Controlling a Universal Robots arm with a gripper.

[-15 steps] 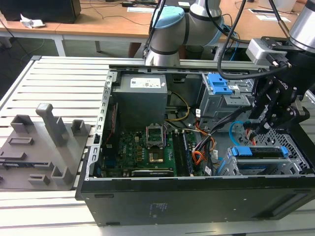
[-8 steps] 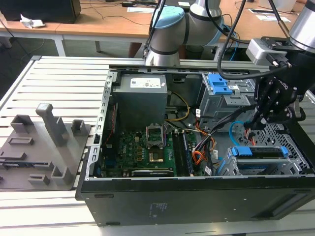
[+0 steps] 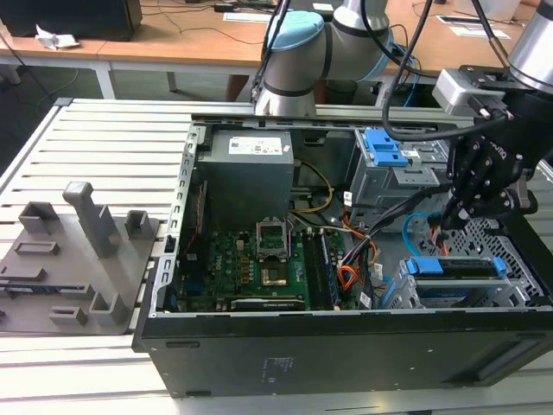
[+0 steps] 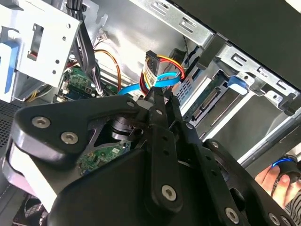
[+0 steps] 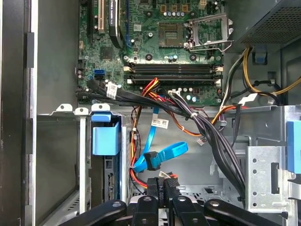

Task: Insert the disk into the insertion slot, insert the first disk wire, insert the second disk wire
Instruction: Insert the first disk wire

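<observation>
Indoors, the gripper (image 3: 451,223) hangs above a case (image 3: 346,354) on a slatted table (image 3: 104,138).

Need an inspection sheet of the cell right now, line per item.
Surface: slatted metal table carries the open black computer case.
Job's things: silver hard drive in its blue carrier bracket sits in the low grey perforated bay.
Clutter: grey fixture tray on the exterior view's left.
Grippers: black gripper low inside the case, at the cable ends.
Cables: blue flat cable and red-yellow wire bundle end by the gripper.
Surroundings: wooden desks behind; a person's hand beside the case.
</observation>
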